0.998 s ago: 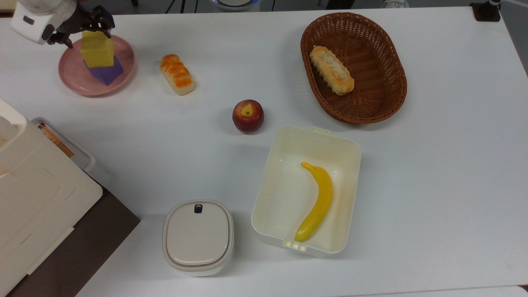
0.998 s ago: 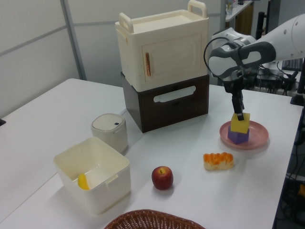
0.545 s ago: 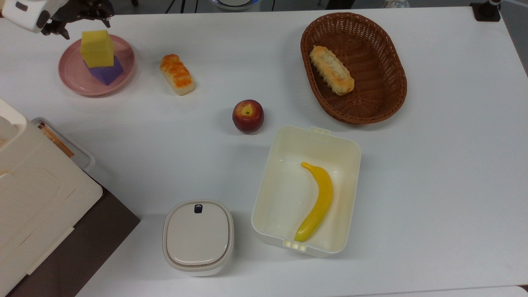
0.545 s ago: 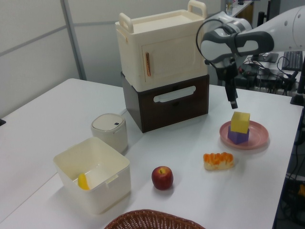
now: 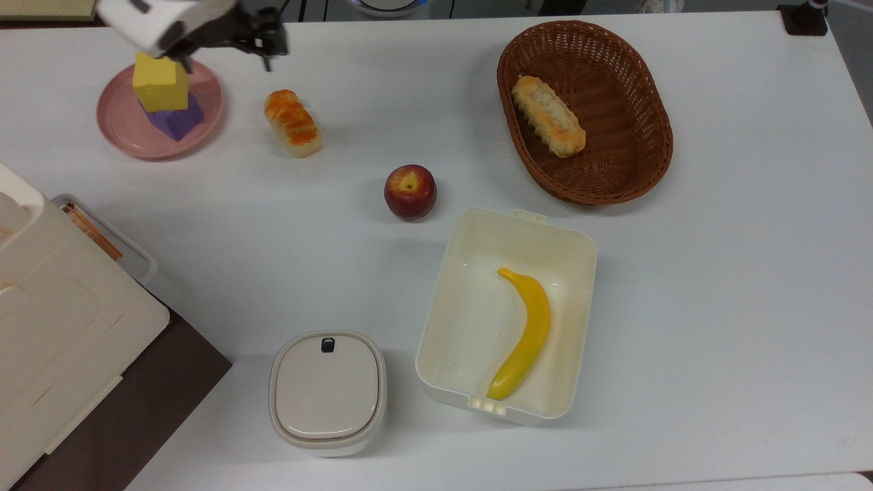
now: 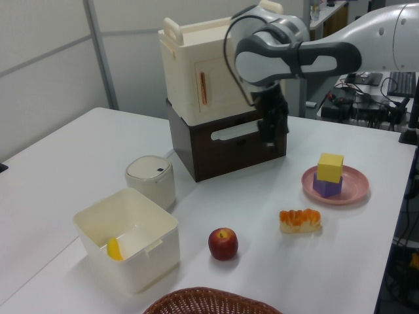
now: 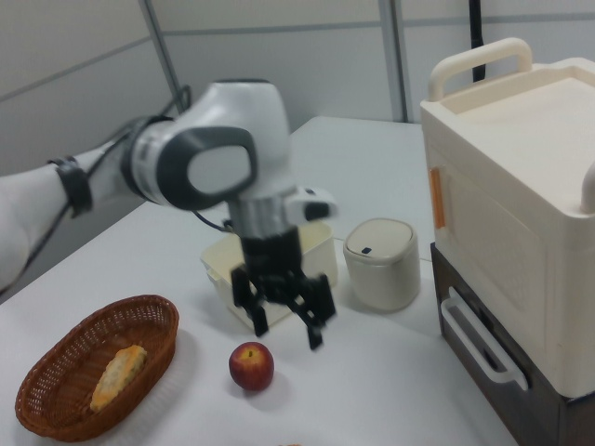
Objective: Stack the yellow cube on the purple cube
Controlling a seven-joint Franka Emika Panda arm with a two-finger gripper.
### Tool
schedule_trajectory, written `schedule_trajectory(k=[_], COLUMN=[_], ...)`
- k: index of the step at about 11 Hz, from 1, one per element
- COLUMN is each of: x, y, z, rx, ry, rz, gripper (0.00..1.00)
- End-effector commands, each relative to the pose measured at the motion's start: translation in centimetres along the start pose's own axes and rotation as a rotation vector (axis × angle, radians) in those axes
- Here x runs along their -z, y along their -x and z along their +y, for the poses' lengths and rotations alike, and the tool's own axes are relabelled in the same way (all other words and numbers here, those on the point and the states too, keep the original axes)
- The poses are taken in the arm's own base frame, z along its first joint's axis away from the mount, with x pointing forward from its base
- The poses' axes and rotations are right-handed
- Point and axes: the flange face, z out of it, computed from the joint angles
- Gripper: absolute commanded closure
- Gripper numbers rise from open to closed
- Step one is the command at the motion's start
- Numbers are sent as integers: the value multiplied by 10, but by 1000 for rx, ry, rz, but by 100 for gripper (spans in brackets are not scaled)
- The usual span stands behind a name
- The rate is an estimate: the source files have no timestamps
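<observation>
Nearest you in the top view, the white bench (image 5: 716,327) carries a lidded off-white bin (image 5: 328,392) and an open cream tub (image 5: 576,273) with a banana (image 5: 525,334) lying inside it. At the top view's left edge a cream cabinet (image 6: 222,65) sits on a dark brown drawer unit (image 6: 229,140). Further in you find a red apple (image 5: 410,191) alone on the bare surface, then a glazed bread roll (image 5: 292,123) and a brown wicker basket (image 5: 641,157) holding another pastry (image 5: 548,115). Grey panelled walls close the room behind the bench in the left view. At the far side, toward the top view's left, a pink plate (image 5: 123,126) holds the purple cube (image 5: 176,121), a matte violet block, and the yellow cube (image 5: 161,82) rests squarely on top of it, matte and sharp-edged, slightly turned against the one beneath. The gripper (image 7: 284,325) hangs in the air above the bench, apart from the stack and holding nothing, its dark fingers (image 7: 314,327) spread apart in the right view.
</observation>
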Motion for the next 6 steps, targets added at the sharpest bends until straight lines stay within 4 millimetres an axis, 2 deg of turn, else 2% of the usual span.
schedule_trajectory(k=[1, 4, 6], x=[46, 45, 45], y=[-10, -21, -21], z=[-64, -71, -68], rx=[38, 0, -7], ry=[38, -20, -10], rz=[112, 165, 169], gripper=[0, 0, 0])
